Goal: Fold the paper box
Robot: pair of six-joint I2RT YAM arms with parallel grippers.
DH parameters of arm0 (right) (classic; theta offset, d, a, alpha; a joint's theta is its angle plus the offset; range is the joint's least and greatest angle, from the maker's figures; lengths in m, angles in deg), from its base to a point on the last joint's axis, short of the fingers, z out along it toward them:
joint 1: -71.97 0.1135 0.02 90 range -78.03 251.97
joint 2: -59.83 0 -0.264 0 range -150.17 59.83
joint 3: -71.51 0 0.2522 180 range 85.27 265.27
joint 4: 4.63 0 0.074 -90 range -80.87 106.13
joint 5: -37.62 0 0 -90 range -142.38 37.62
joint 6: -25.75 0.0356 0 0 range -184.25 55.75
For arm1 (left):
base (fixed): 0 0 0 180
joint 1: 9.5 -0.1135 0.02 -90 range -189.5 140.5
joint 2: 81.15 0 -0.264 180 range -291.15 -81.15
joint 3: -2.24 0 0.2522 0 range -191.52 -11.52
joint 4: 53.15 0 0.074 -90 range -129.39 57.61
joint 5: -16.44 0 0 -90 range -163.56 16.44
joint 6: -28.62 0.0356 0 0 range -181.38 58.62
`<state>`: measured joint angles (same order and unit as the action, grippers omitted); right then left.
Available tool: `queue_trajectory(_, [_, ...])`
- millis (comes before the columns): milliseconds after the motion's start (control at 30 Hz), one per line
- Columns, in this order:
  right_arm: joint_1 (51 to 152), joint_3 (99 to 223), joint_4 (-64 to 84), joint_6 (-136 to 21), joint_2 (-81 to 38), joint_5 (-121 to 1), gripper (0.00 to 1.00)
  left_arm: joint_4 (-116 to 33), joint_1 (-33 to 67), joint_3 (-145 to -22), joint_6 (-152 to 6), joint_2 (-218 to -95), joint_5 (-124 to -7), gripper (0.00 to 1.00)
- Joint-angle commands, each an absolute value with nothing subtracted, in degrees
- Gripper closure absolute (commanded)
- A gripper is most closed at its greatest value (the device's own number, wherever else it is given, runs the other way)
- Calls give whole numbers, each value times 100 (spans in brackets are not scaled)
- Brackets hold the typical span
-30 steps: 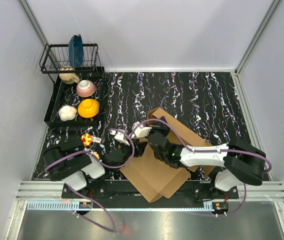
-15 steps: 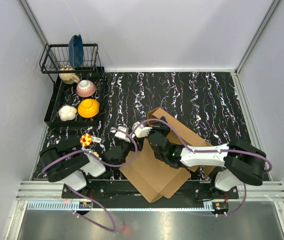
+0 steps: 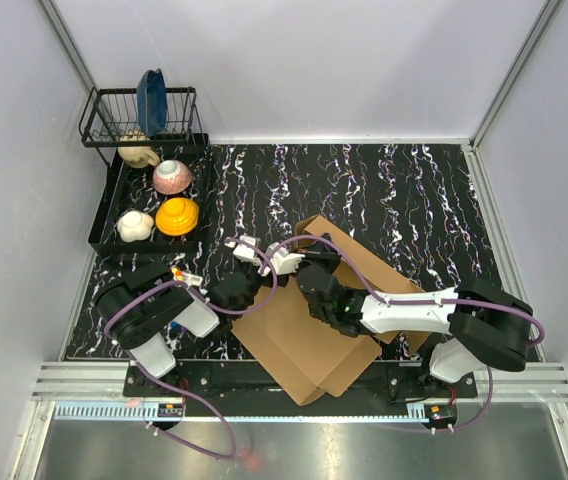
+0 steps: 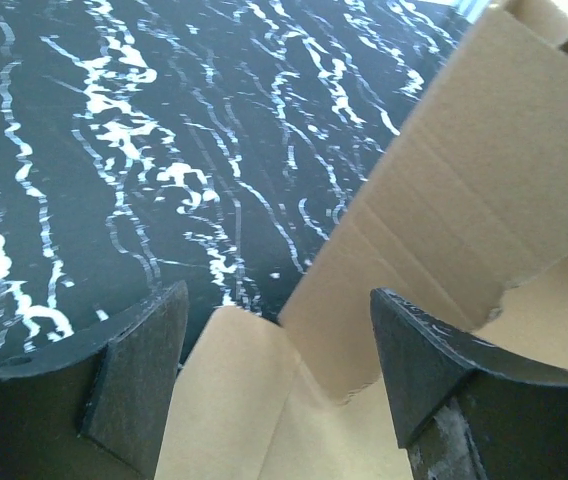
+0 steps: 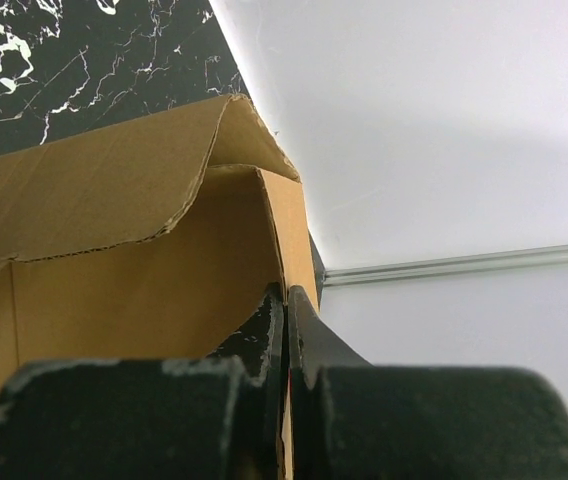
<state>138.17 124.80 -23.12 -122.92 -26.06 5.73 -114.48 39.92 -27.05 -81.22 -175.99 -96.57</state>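
Note:
The paper box (image 3: pixel 299 345) is a large brown sheet of corrugated cardboard lying partly folded at the near middle of the table. My left gripper (image 3: pixel 262 256) hovers at the box's left edge with its jaws open. In the left wrist view the paper box (image 4: pixel 464 190) shows a raised flap and a flat panel between and beyond the left gripper (image 4: pixel 279 335), and neither of the fingers (image 4: pixel 139 375) presses on it. My right gripper (image 5: pixel 286 305) is shut on the upright edge of a raised wall of the paper box (image 5: pixel 114 200). From above, the right gripper (image 3: pixel 314 264) sits over the box's far left part.
A black dish tray (image 3: pixel 102 232) at the back left holds a pink bowl (image 3: pixel 172 176), an orange bowl (image 3: pixel 177 216), a white bowl (image 3: pixel 135 225) and a beige cup (image 3: pixel 139 153). A blue plate (image 3: pixel 151 100) stands in the wire rack behind. White walls enclose the table.
My left gripper has opened wider and swung farther from the table's near edge, along the box's left edge. The right arm and the box have stayed put.

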Motion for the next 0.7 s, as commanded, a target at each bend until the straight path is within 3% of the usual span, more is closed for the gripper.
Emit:
queue_trajectory(0, [13850, 12271, -1654, -11479, -2683, 229, 100, -13501, 3884, -2989, -8414, -17730, -8632, 23])
queue_trajectory(233, [13842, 12280, -1645, -11435, -2648, 202, 100, -13501, 3769, -3024, -8450, -17720, -7972, 20])
queue_trajectory(667, [13850, 12315, -1460, -11127, -2701, 115, 100, -13493, 3629, -3902, -8467, -18564, -8007, 20])
